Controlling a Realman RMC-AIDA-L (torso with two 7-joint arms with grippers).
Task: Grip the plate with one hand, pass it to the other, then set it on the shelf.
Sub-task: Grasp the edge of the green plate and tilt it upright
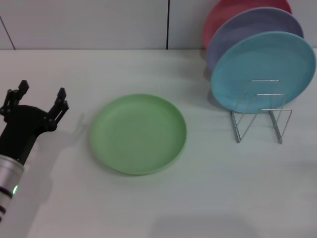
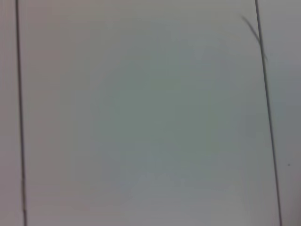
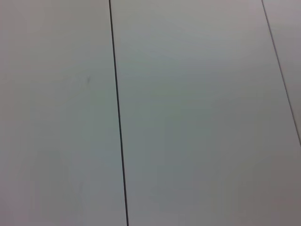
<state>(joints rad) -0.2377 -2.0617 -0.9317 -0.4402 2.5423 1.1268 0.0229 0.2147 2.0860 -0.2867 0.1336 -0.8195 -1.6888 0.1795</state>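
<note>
The light green plate point(image 1: 138, 133) lies flat on the white table in the middle of the head view. My left gripper point(image 1: 40, 98), black with a silver wrist and a small green light, hovers to the left of the plate, apart from it, open with nothing between its fingers. The wire shelf point(image 1: 261, 113) stands at the right, its front slots free. My right gripper is out of view. Both wrist views show only plain white panels with dark seams.
Three plates lean upright in the back of the shelf: a light blue plate point(image 1: 263, 70) in front, a lavender plate point(image 1: 247, 32) behind it, and a pink plate point(image 1: 233, 11) at the rear. A white wall runs along the table's far edge.
</note>
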